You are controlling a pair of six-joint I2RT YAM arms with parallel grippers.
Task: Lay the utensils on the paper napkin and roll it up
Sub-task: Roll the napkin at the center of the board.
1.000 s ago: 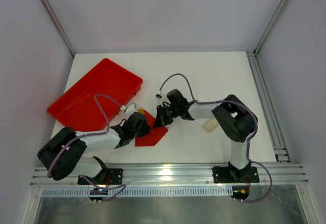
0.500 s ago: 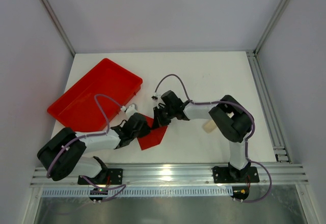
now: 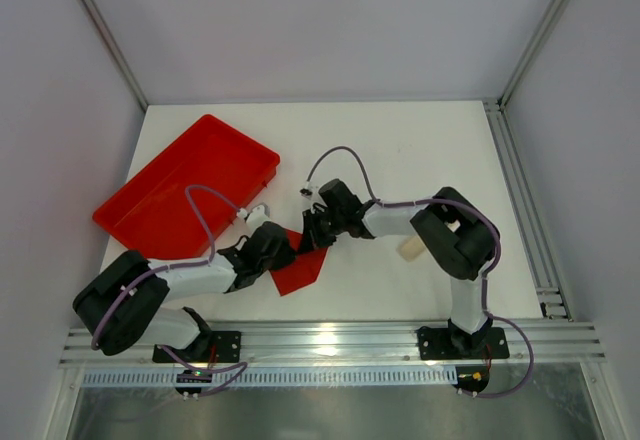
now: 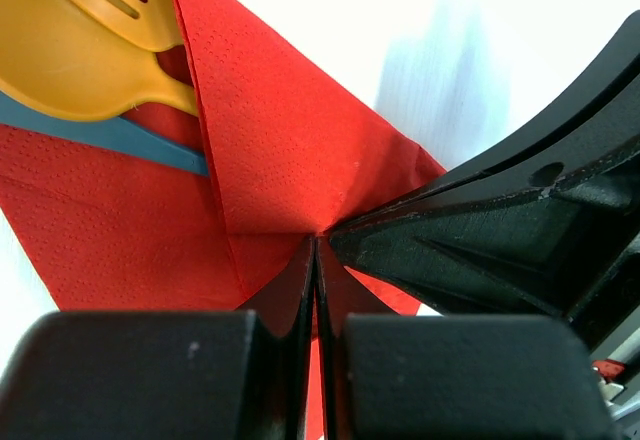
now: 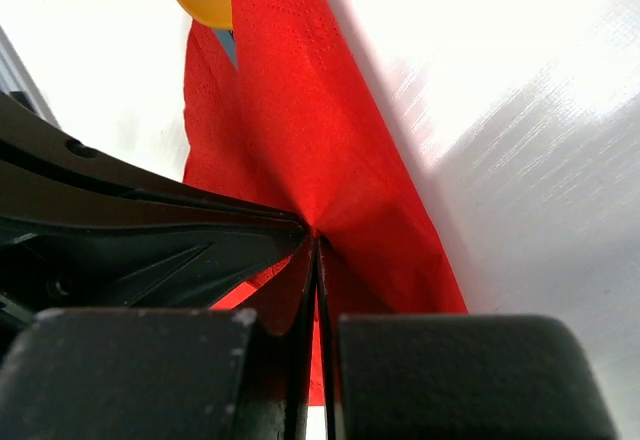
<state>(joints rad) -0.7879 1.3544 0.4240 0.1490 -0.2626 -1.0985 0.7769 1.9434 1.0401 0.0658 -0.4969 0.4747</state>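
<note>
White table (image 3: 420, 150) bears the paper napkin (image 4: 280, 150), its fold clamped by left gripper (image 4: 316, 250) and right gripper (image 5: 316, 245). Utensils (image 4: 80, 60) lie just ahead, partly covered, evidently for rolling in

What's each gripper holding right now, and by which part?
Both pinch the paper napkin at its folded-over flap: left gripper and right gripper, from opposite sides; the utensils aren't gripped.

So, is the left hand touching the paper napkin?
Touching. The left wrist view shows the left hand shut on a pinched fold of the paper napkin.
</note>
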